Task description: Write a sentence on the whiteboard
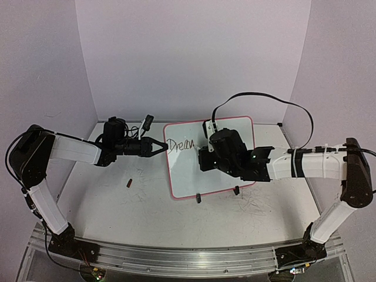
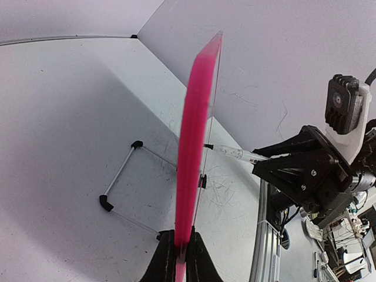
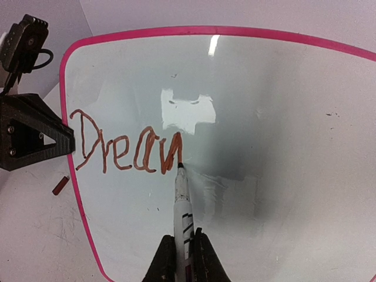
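The right end effector (image 3: 184,249) is closed on the marker (image 3: 181,202), gripped near its rear, low centre in the right wrist view. The barrel points up-frame and the tip touches the board (image 3: 282,117).

The left end effector (image 2: 181,249) is closed on the board's pink frame, bottom centre in the left wrist view. The board shows edge-on there, running up-frame, with a wire stand (image 2: 120,176) behind it.

Risks (judgement):
- The board stands only on a light stand and clip feet. Excess tip pressure could rock it or twist it in the left grip, giving wavering strokes.
- The marker has a long unsupported barrel. Side load could pivot it in the fingers, so the tip lifts and the line skips.
- The letters are large and most of the phrase is unwritten. The width right of the tip may run short, crowding the right frame.

The sentence (image 3: 126,150) reads "Drean", the m half made. It lies left of centre in the frame, to the upper left of the tip. Its last stroke meets the tip, and the D is far left beside the left end effector.

A red piece (image 3: 59,187) lies on the bench (image 3: 35,235) at lower left, just outside the frame and touching neither end effector.
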You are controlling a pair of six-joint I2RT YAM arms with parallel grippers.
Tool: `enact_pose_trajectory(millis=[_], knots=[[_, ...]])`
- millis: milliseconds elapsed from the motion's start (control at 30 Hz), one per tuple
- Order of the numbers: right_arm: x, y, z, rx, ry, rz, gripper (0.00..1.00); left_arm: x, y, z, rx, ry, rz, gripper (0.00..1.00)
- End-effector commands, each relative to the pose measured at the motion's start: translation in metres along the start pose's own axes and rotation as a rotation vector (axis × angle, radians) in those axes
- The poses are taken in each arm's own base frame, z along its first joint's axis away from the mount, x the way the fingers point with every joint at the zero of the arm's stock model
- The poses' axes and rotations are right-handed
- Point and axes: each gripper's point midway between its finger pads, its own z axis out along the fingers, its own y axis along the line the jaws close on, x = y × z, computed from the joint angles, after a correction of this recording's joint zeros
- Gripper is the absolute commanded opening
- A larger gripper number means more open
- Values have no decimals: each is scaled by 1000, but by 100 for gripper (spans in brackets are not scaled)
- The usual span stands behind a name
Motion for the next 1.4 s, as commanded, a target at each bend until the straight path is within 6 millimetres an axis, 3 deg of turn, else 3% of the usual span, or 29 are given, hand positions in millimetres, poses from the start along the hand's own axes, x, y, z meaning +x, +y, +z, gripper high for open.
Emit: enact_pose_trajectory(millis=[0,367,733,1367], knots=[[-21,-2,3,38,-50,-3,0,-21,-23,-3,41,-36,61,0],[-31,-9,5,70,-74,2,0,-21,-23,-4,41,-35,63,0],[-28,-17,0,96,-71,24,0,-22,-23,-4,39,-36,62,0],[6,-17,-4,61,11,46,0,-22,-23,-3,39,-36,62,0]])
